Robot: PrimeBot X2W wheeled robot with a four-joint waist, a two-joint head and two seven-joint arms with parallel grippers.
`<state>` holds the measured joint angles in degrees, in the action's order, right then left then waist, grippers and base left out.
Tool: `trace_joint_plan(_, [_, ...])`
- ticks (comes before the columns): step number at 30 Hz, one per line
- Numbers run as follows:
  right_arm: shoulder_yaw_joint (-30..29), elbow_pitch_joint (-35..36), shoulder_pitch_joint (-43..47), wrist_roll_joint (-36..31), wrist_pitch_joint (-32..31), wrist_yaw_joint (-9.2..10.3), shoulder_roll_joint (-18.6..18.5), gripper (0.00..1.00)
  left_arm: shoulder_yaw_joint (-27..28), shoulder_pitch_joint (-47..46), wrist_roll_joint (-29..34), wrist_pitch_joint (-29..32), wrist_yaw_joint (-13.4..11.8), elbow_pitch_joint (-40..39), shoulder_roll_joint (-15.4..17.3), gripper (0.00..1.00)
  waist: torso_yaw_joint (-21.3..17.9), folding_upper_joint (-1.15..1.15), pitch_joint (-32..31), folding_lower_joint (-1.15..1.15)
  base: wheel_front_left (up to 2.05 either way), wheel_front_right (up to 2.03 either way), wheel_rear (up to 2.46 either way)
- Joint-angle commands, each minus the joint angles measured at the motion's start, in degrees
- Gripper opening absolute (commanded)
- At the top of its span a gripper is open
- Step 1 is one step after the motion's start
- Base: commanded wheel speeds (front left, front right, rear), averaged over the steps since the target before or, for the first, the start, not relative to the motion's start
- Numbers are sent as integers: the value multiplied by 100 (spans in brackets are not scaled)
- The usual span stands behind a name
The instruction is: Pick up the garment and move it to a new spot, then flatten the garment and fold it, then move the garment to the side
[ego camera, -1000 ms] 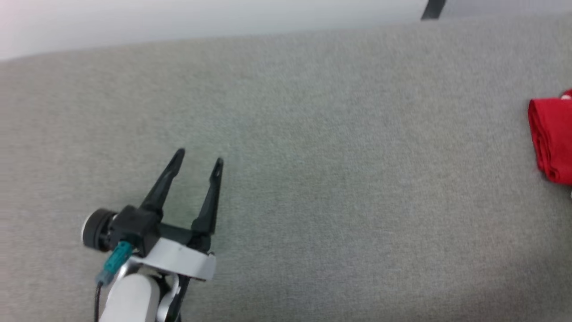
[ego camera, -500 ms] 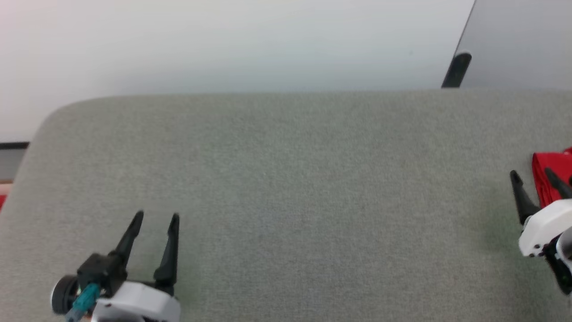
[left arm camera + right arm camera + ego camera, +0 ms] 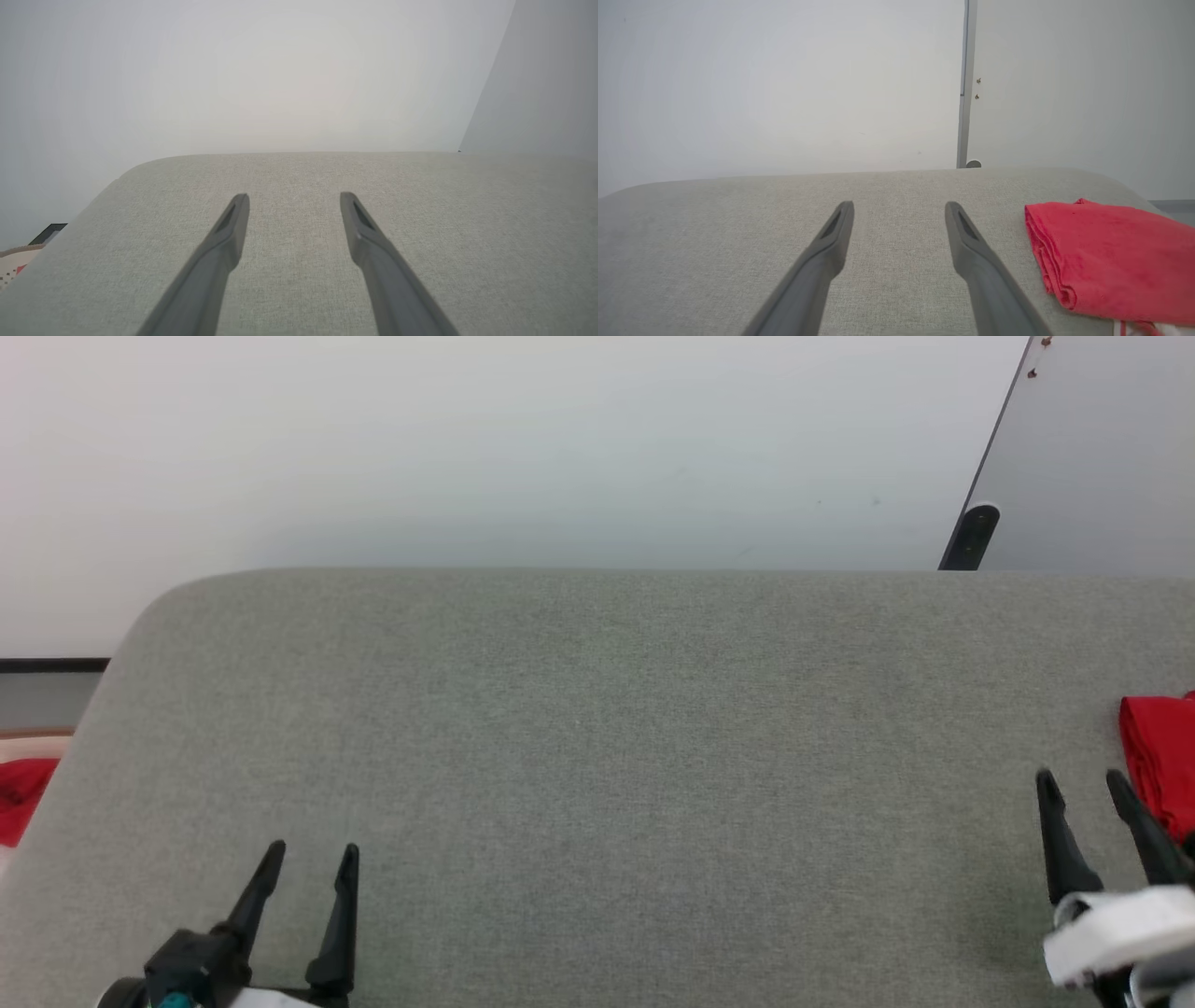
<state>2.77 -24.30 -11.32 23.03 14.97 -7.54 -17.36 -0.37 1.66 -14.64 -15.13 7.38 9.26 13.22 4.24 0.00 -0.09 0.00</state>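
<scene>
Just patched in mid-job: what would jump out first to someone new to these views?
The folded red garment catches the eye first, lying at the right end of the grey cushion, just right of the open right pincer. The left pincer, also open and holding nothing, is over bare fabric at the lower left.

Our head view has swung up to the wall (image 3: 560, 448); our right end effector (image 3: 1080, 777) now shows, fingers spread, near the garment (image 3: 1162, 756).
</scene>
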Motion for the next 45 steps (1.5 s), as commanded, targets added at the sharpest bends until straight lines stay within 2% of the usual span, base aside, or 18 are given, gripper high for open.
trace_joint_plan(1, [-199,301,358,-129,23,11,127,100,5,116,18,4,12,-83,-14,100,24,0,5,0,0,0,0])
trace_joint_plan(9, [-744,1237,1311,-376,2,12,518,100,93,473,5,4,13,-443,-123,100,59,0,4,0,0,0,0])
trace_joint_plan(19, [-1058,2013,1893,-638,-317,12,826,100,136,713,-56,4,-1,-656,-207,100,80,0,-67,0,0,0,0])
trace_joint_plan(45, [-1100,2254,2013,-706,-333,11,975,100,44,610,-265,4,2,-568,-179,100,86,0,-151,0,0,0,0])
